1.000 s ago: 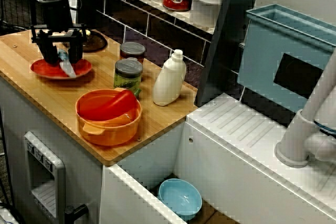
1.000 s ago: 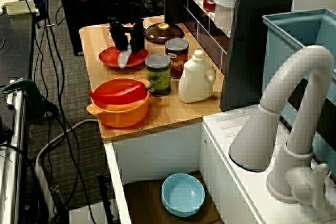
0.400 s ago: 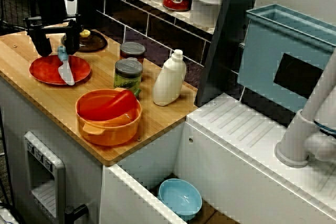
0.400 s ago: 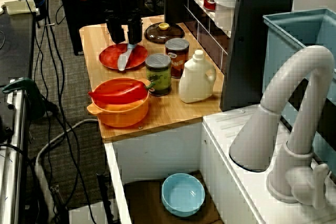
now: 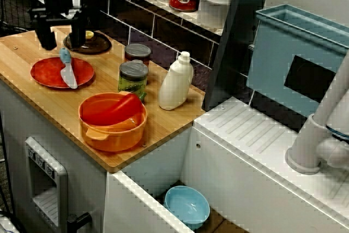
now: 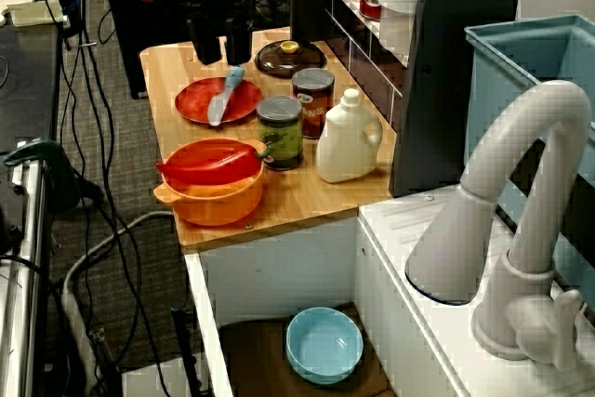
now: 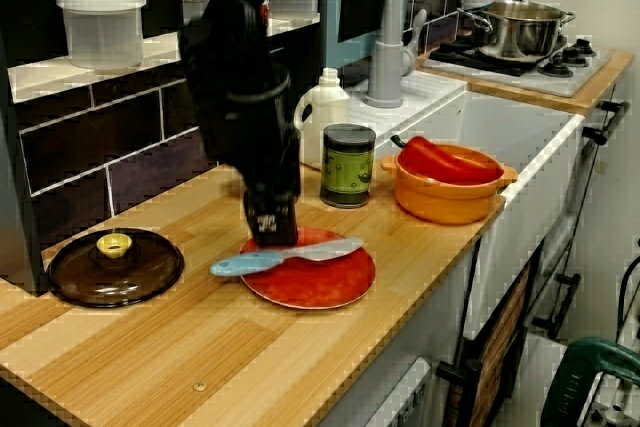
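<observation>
Knife (image 5: 68,72) lies flat across red plate (image 5: 46,72), blade toward orange pot (image 5: 115,135).

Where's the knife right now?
In the view from above, the knife lies across the red plate at the wooden counter's left end, blue handle toward the glass lid; the open tool hangs above it.
</observation>
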`<action>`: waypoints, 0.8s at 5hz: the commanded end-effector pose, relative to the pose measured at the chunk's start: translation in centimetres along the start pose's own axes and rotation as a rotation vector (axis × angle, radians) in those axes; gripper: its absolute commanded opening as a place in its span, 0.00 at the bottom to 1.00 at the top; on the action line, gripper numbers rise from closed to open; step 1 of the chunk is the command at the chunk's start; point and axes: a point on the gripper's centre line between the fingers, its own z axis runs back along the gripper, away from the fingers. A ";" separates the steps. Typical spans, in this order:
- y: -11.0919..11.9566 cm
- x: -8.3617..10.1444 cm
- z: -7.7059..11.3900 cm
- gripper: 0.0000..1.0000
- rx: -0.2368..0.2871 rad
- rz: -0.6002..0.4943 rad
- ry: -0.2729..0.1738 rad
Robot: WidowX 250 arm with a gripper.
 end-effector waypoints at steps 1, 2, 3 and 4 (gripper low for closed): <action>-2.2 -0.9 2.1 1.00 0.027 -0.123 -0.063; -2.7 -0.1 0.5 1.00 0.056 -0.220 -0.086; -3.7 0.0 -0.2 1.00 0.080 -0.293 -0.071; -3.7 -0.5 0.2 1.00 0.069 -0.416 -0.046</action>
